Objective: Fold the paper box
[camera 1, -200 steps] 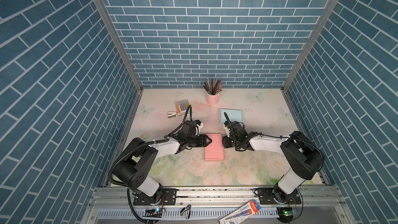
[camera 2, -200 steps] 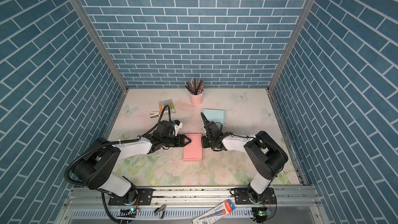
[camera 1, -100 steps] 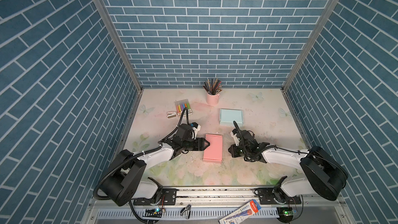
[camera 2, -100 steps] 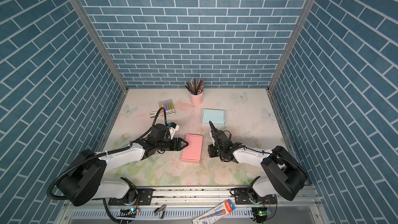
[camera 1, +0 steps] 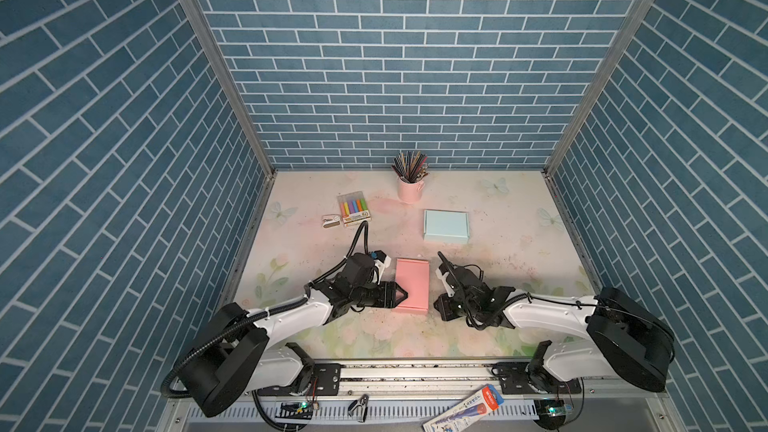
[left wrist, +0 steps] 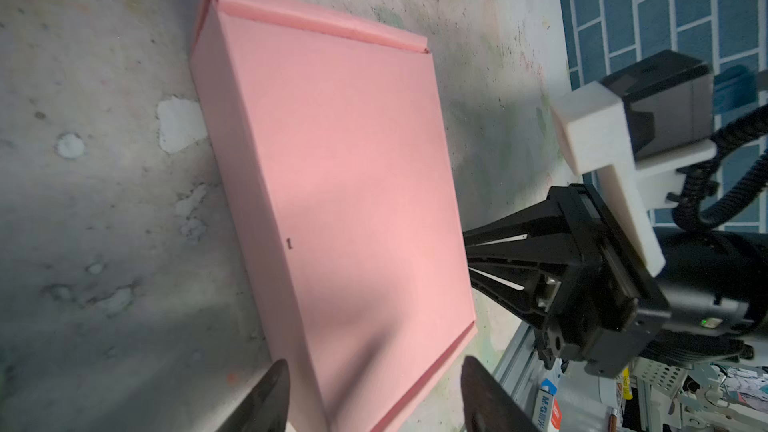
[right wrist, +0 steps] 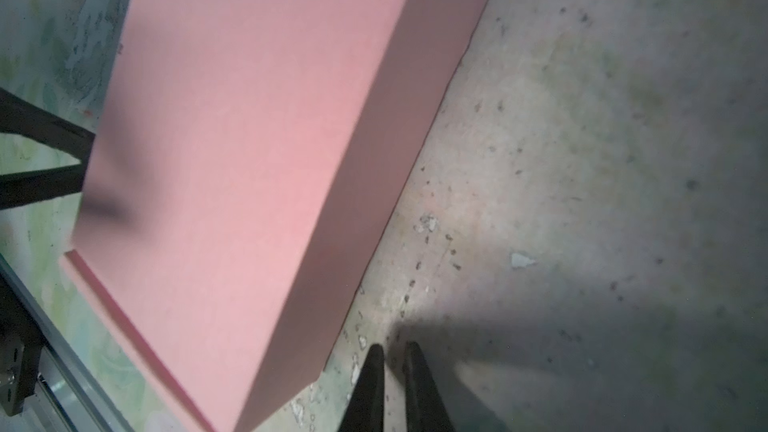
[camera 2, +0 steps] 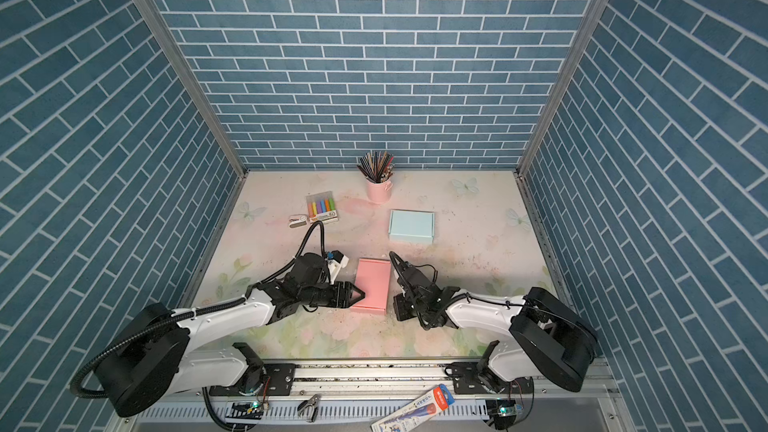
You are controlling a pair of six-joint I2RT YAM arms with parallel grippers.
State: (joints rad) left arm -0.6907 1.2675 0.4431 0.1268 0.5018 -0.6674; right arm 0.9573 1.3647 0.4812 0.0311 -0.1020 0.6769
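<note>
Left end effector (camera 1: 402, 296) stood wide open beside the closed pink paper box (camera 1: 413, 284) on the floral surface (camera 1: 519, 284); right end effector (right wrist: 392, 351) was nearly closed, empty. Pink cup (camera 1: 409, 192) held pencils (camera 1: 409, 163); clear plastic case (camera 1: 354, 207) held coloured markers (camera 1: 353, 204).

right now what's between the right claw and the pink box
Nothing but a narrow strip of bare, speckled table. It separates the right claw from the pink box, and the right wrist view shows it best.
</note>
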